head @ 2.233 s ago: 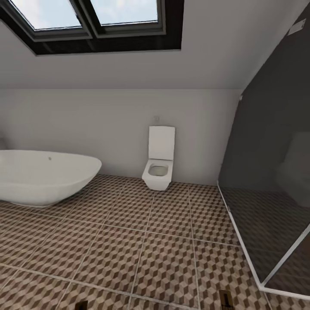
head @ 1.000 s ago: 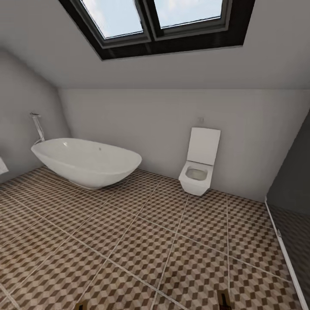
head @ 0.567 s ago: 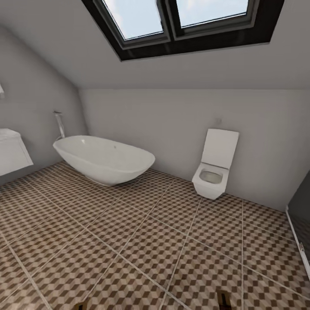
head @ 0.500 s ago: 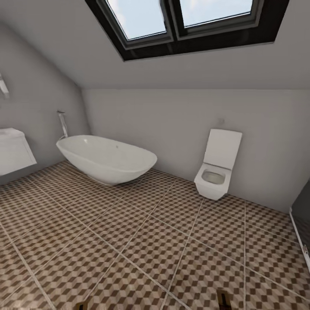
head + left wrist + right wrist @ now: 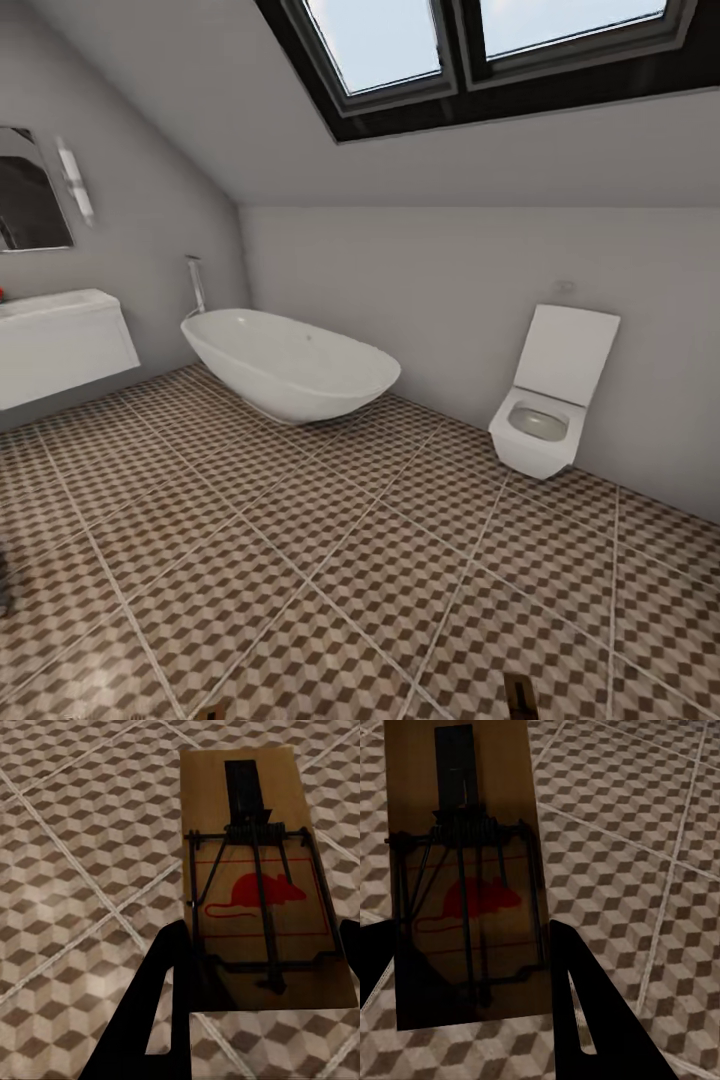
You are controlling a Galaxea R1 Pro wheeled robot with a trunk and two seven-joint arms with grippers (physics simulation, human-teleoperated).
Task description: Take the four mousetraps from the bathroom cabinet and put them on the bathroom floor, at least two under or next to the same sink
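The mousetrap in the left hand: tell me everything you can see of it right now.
The mousetrap is a flat rectangular board of light brown wood, printed with a red mouse outline inside a thin red frame. Dark wire parts lie across it: a coiled spring bar, a rectangular striker loop and a long black plate running toward the far end. The left hand clamps its near end between dark fingers, holding it above the bathroom floor.

bathroom sink [image 5: 60,345] — cut off left

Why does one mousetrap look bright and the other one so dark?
Left wrist view: the left mousetrap is lit, its red mouse print sharp. Right wrist view: the right mousetrap lies in shade, its print dim. Head view: daylight enters through the skylight; the bathroom floor looks evenly lit.
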